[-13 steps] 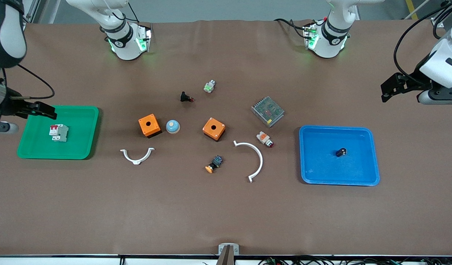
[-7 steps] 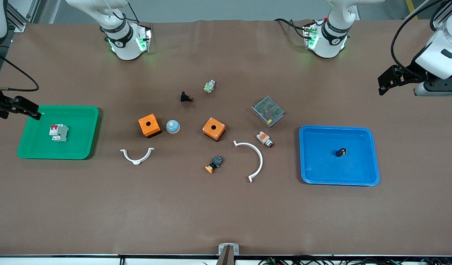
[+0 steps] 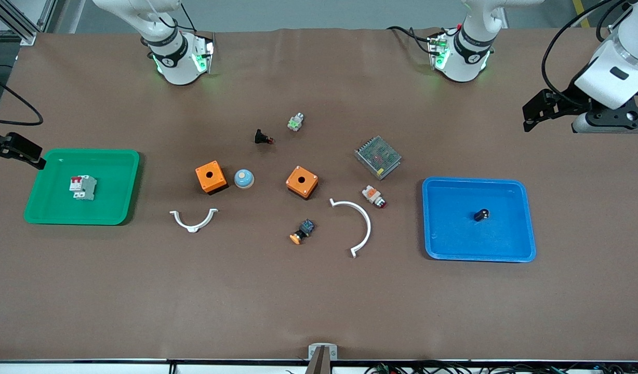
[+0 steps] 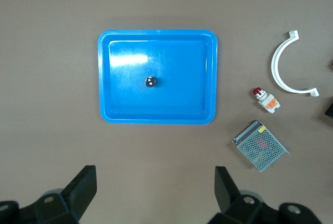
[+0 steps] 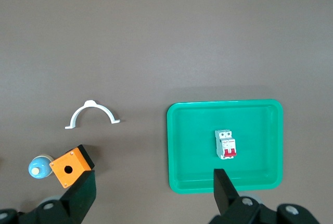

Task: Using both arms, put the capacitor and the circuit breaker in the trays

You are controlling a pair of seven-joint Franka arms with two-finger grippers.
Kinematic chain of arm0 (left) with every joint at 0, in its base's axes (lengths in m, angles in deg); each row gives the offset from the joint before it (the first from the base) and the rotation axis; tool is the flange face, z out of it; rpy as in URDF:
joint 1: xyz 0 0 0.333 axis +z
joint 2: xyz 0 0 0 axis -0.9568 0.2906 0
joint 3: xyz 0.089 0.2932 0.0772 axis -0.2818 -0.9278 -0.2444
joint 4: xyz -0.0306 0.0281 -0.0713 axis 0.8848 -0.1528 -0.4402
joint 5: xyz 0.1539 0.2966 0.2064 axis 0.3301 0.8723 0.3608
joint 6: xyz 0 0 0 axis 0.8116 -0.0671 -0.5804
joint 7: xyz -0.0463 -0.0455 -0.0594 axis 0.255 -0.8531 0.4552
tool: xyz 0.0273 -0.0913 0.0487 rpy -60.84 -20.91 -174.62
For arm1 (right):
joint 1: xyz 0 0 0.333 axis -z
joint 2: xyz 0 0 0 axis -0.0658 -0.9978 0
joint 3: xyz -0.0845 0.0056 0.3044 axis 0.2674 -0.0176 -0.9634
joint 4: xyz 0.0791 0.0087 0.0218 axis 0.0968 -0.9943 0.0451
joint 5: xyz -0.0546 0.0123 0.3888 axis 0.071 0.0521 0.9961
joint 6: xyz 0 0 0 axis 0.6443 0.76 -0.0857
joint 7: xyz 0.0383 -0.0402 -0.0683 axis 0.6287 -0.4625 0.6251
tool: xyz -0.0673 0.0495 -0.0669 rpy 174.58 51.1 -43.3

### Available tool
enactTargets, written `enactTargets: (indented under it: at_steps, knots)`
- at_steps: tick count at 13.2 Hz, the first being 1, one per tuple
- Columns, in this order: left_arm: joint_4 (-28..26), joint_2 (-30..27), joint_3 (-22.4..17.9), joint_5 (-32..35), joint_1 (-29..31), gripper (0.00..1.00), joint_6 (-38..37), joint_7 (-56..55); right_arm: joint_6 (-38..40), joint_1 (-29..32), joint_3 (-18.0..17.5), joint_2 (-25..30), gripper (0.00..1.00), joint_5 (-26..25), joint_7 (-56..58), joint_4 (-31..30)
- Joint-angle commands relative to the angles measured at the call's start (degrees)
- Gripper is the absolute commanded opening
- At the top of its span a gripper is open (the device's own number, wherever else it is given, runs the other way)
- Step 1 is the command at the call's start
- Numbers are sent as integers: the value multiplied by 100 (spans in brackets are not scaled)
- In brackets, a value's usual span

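The capacitor (image 3: 481,214), a tiny black cylinder with a pale end, lies in the blue tray (image 3: 527,223) at the left arm's end; it also shows in the left wrist view (image 4: 151,82). The circuit breaker (image 3: 83,187), white-grey with red toggles, lies in the green tray (image 3: 121,208) at the right arm's end; it also shows in the right wrist view (image 5: 226,144). My left gripper (image 3: 529,117) (image 4: 155,190) is open and empty, high over bare table beside the blue tray (image 4: 104,78). My right gripper (image 3: 36,158) (image 5: 153,190) is open and empty, high by the green tray's (image 5: 177,146) edge.
Between the trays lie two orange boxes (image 3: 211,176) (image 3: 302,182), a blue dome (image 3: 243,178), two white arcs (image 3: 194,220) (image 3: 356,224), a metal mesh unit (image 3: 377,157), a white-and-orange push-button (image 3: 373,196), a black push-button (image 3: 262,137) and two other small parts.
Both grippers have drawn back from their trays: the right one toward the table's end, the left one toward the bases. The capacitor and circuit breaker stay put.
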Motion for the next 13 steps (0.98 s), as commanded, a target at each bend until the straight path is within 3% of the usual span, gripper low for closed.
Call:
enactTargets:
  at_steps: [1,13]
  knots:
    - [-70,-98,-21,-95,-46,100,-19,-80,65,-12,14,-59,100,56,-45,203]
    - [-26,-90,-48,-95,-2,100,16,-63,65,-57,6,-120,100,56,-28,484]
